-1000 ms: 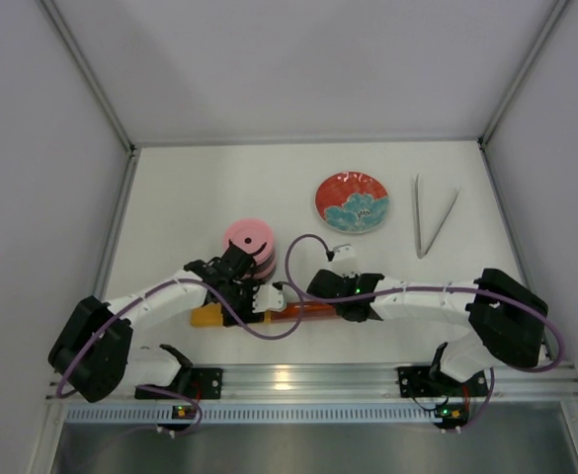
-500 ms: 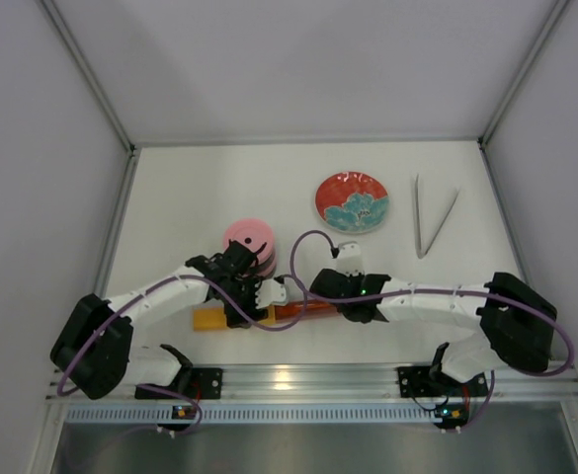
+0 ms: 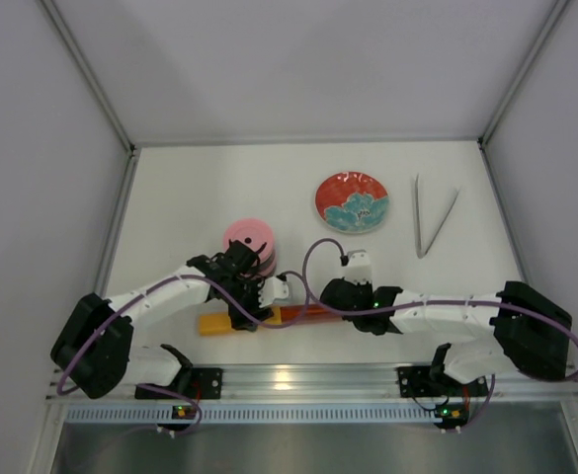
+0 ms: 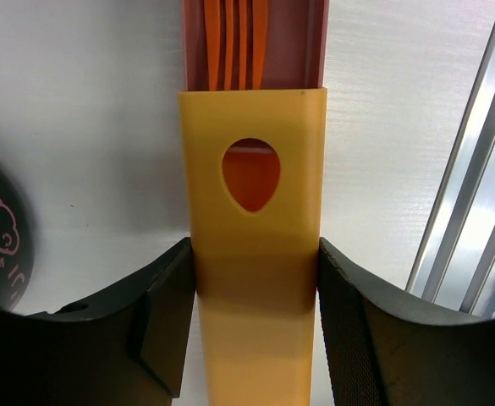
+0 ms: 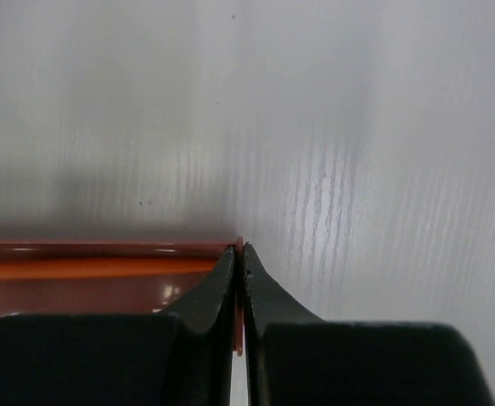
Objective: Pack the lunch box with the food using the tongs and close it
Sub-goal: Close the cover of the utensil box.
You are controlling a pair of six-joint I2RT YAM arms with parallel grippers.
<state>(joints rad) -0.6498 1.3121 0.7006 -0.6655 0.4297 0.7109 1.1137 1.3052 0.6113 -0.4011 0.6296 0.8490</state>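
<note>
Packing looks done: the tongs (image 3: 432, 222) lie at far right, the lunch box (image 3: 247, 237) stands lidded and no food shows, while the left gripper (image 4: 255, 296) clamps the yellow sleeve (image 4: 251, 118) and the right gripper (image 5: 240, 262) pinches the tray (image 5: 103, 271) end wall.

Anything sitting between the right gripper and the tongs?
Nothing visible on the table between them. The plate lies left of the tongs, beyond that path. But the right gripper is shut on the end wall of the dark-red tray, so it must let go first.
</note>
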